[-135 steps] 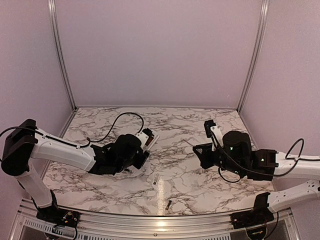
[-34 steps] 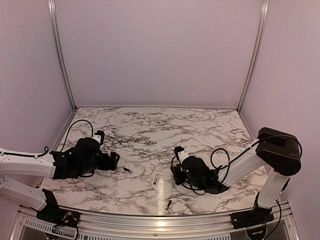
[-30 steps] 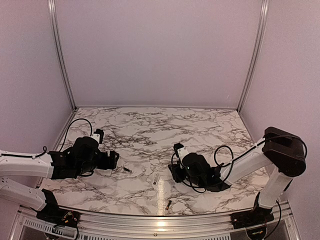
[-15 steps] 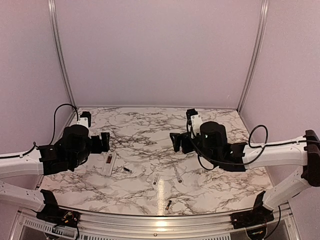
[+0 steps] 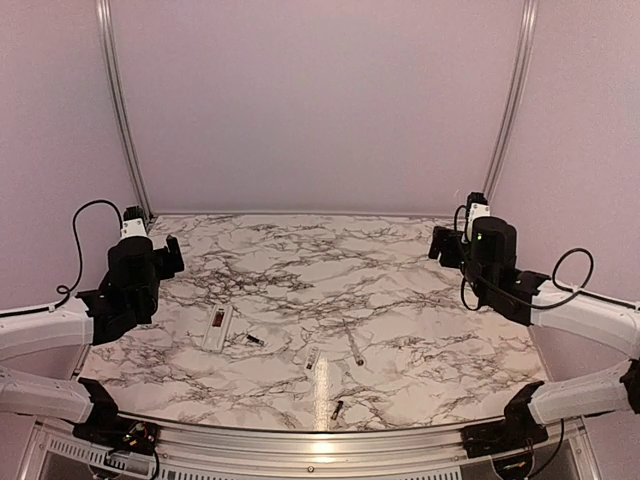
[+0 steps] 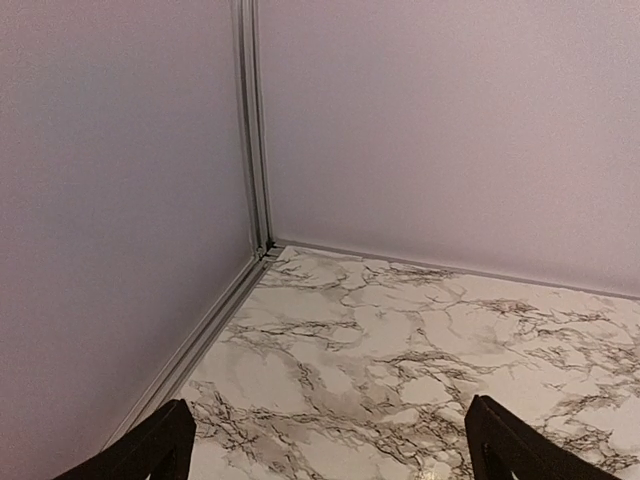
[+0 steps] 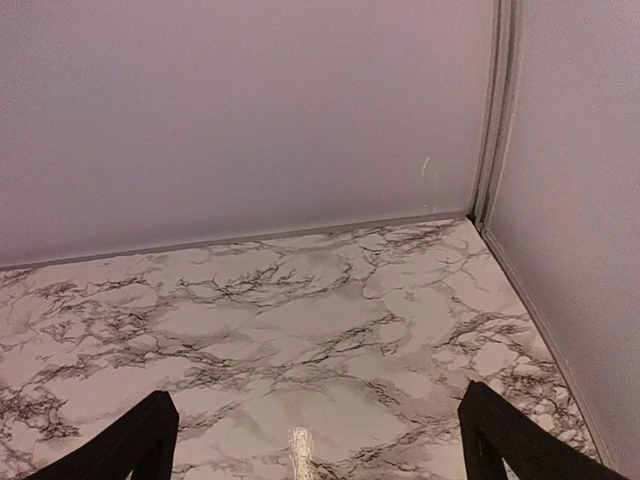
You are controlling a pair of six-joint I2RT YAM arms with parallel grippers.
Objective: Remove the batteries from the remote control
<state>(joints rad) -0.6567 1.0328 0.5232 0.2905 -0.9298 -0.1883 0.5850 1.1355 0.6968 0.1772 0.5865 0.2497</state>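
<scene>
The remote control (image 5: 217, 329) lies on the marble table, left of centre, with its dark-reddish recess facing up. One battery (image 5: 255, 340) rests just to its right. Another battery (image 5: 337, 409) lies close to the front edge. My left gripper (image 5: 171, 256) hangs raised at the far left, open and empty, well away from the remote. In the left wrist view its fingertips (image 6: 158, 450) frame only bare table. My right gripper (image 5: 440, 245) is raised at the far right, open and empty, and its fingertips (image 7: 148, 440) also frame bare marble.
A short white cover piece (image 5: 312, 359) and a thin grey rod (image 5: 353, 347) lie near the table's middle. Walls with metal corner posts (image 6: 253, 130) (image 7: 490, 110) close the back corners. A metal rail (image 5: 320, 440) runs along the front edge.
Both arms have lifted and swung outward to the back corners. The right gripper has opened. The grey rod and the remote now lie on the table.
</scene>
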